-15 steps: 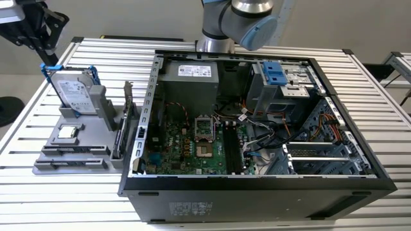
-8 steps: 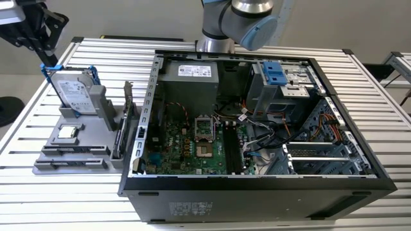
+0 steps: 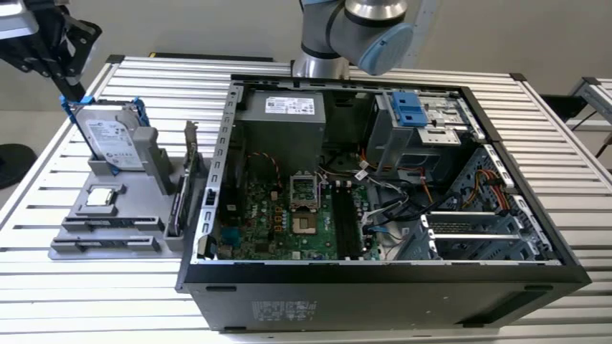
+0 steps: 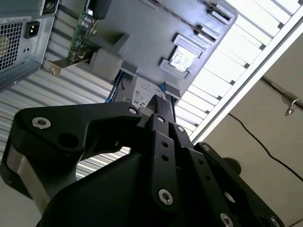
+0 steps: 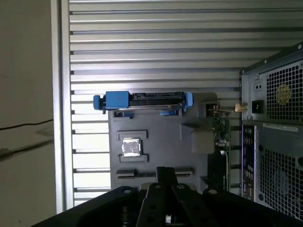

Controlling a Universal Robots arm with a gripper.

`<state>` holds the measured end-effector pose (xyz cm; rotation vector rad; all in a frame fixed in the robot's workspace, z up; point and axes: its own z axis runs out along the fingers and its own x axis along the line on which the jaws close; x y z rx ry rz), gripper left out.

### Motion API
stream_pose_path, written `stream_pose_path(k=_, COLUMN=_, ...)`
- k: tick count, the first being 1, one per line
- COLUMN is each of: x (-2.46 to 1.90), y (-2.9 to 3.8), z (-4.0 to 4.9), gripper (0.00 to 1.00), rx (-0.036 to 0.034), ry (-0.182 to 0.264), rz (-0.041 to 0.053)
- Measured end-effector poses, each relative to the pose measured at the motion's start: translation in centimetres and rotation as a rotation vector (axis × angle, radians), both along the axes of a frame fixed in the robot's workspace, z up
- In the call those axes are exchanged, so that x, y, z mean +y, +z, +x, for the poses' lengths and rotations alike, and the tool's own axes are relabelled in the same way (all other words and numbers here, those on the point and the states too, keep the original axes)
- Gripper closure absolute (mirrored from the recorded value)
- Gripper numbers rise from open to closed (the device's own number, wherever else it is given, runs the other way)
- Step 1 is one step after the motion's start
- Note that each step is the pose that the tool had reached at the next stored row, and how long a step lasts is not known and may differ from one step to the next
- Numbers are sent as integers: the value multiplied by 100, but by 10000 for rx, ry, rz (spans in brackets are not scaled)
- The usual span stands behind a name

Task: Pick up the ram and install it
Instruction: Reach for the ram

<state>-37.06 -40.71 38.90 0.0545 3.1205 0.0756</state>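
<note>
We find the gripper closed on nothing, fingertips together, hanging over the grey parts tray near the surface's corner on the exterior view's left. The ram sits slotted in the grey holder, beside the open computer case.

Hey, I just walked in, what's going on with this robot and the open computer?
A single robot arm is working beside an open computer case on a slatted table. Its gripper hangs above the grey parts tray on the exterior view's left, which carries a hard drive, a CPU chip and an upright expansion card. What looks like the ram lies in its holder on that tray, so it is not yet picked up or installed.
</note>
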Motion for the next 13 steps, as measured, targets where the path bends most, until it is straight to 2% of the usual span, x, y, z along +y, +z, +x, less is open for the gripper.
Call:
stream_pose_path(k=8, x=-40, y=-5, z=0, gripper=100, rx=8, ry=121, rz=0)
stream_pose_path(k=13, x=-85, y=-8, z=0, gripper=100, rx=12, ry=183, rz=-1)
